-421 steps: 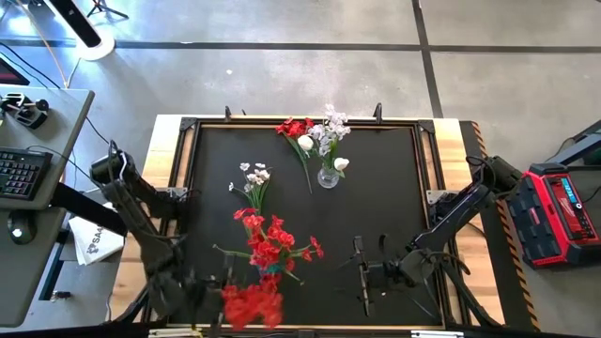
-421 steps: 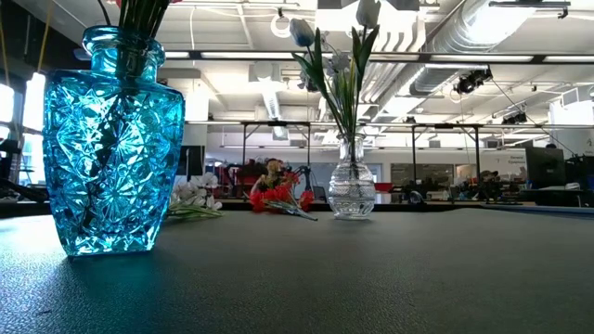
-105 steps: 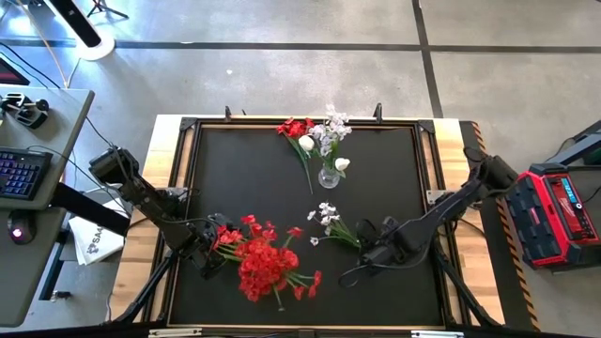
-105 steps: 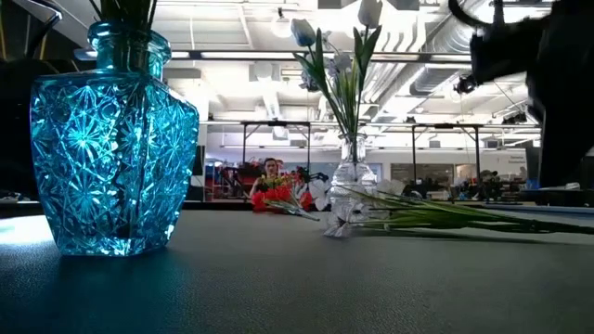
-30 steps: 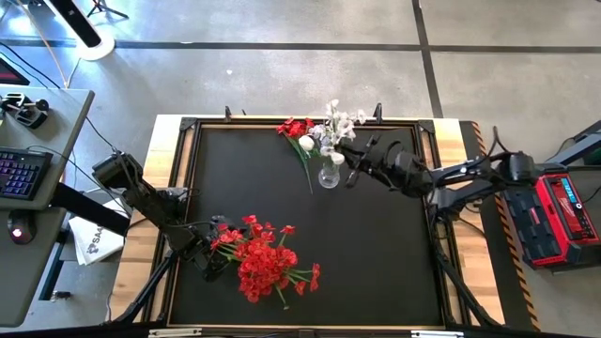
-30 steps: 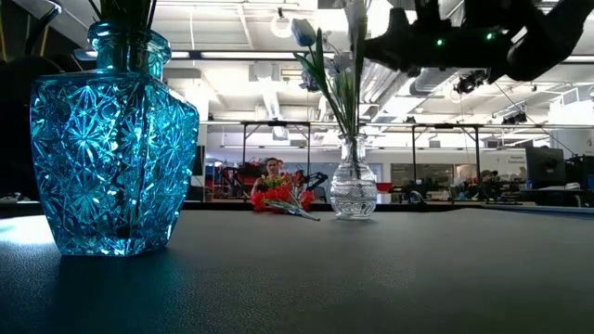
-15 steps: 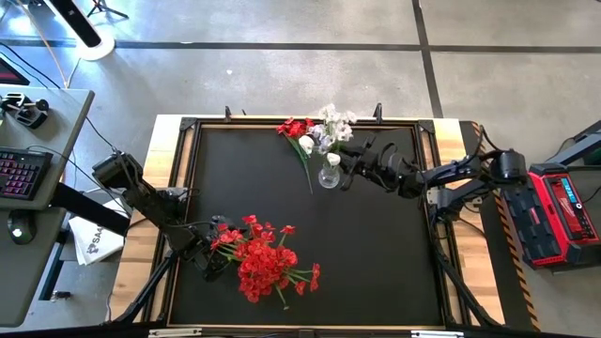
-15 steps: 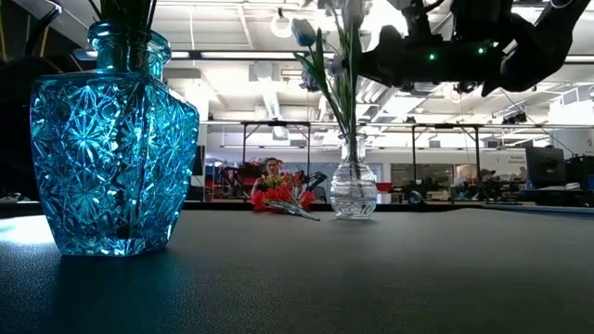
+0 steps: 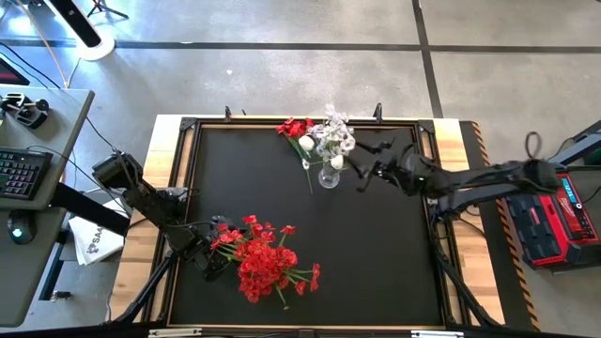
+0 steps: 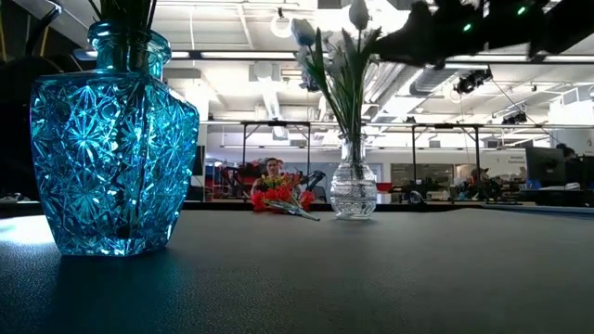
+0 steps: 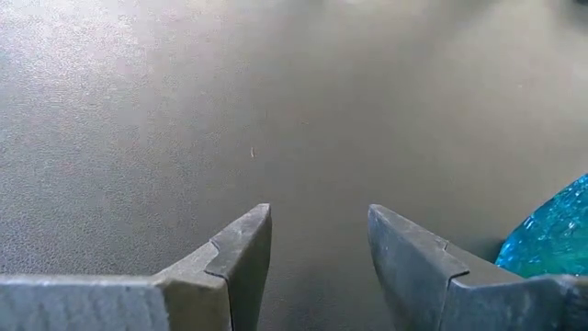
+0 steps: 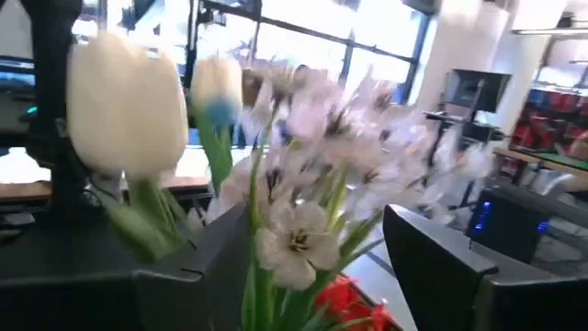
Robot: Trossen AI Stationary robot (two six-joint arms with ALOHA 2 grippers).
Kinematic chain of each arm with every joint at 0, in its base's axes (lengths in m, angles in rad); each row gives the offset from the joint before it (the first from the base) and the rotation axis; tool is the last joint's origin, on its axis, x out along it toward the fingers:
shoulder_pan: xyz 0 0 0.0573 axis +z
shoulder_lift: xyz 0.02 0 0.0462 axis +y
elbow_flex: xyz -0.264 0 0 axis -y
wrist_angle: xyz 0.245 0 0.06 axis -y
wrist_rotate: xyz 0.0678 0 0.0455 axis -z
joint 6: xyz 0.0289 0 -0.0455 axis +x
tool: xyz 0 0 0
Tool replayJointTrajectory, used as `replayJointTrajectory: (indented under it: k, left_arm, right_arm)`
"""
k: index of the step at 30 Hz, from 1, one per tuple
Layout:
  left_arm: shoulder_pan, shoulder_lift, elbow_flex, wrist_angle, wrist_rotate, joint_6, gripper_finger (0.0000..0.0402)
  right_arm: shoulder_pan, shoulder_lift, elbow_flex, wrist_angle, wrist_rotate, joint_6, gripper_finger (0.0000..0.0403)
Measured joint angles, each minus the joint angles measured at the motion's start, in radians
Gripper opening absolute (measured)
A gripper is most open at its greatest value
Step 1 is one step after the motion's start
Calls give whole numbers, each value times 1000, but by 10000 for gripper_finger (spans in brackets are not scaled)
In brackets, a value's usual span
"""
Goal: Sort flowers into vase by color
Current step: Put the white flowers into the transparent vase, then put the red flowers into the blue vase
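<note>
A small clear vase (image 9: 327,176) (image 10: 353,190) stands at the far middle of the table and holds white and pale flowers (image 9: 329,139) (image 12: 303,184) by their stems. My right gripper (image 9: 362,165) (image 12: 312,276) is open just to the vase's right, at bloom height, and the blooms stand ahead of its fingers. One red sprig (image 9: 297,129) lies flat on the table left of the clear vase. A blue cut-glass vase (image 10: 116,139) near the left front holds red flowers (image 9: 266,265). My left gripper (image 9: 212,259) (image 11: 317,267) rests open beside it with nothing between its fingers.
The black mat is framed by a raised rail (image 9: 188,150) and a wooden border (image 9: 161,160). Bare mat (image 9: 376,263) lies across the middle and the right front. A red box (image 9: 559,211) sits beyond the table's right edge, a desk with a keyboard (image 9: 23,174) beyond its left.
My right gripper has opened and let go of the white sprig, then drawn back toward the table's right edge and risen a little. The sprig has dropped from a tilt to stand among the other white flowers in the clear vase.
</note>
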Motion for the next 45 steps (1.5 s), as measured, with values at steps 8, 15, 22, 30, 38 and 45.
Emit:
replayJointTrajectory:
  k: [8, 15, 22, 30, 38, 45]
  left_arm:
    - [0, 0, 0, 1, 0, -2, 167]
    - [1, 0, 0, 9, -17, -2, 167]
    - [1, 0, 0, 26, -51, -2, 167]
    - [1, 0, 0, 45, -51, 0, 167]
    - [1, 0, 0, 46, -52, 6, 167]
    - [1, 0, 0, 46, -53, 14, 167]
  right_arm:
    - [271, -257, 0, -409, 272, 167, 197]
    - [514, -70, 0, -620, 310, 632, 160]
    - [522, 433, 0, -62, 231, 648, 138]
    - [330, 759, 226, -120, 114, 654, 138]
    - [221, 925, 599, -685, 228, 722, 138]
    - [147, 992, 707, -805, 166, 797, 138]
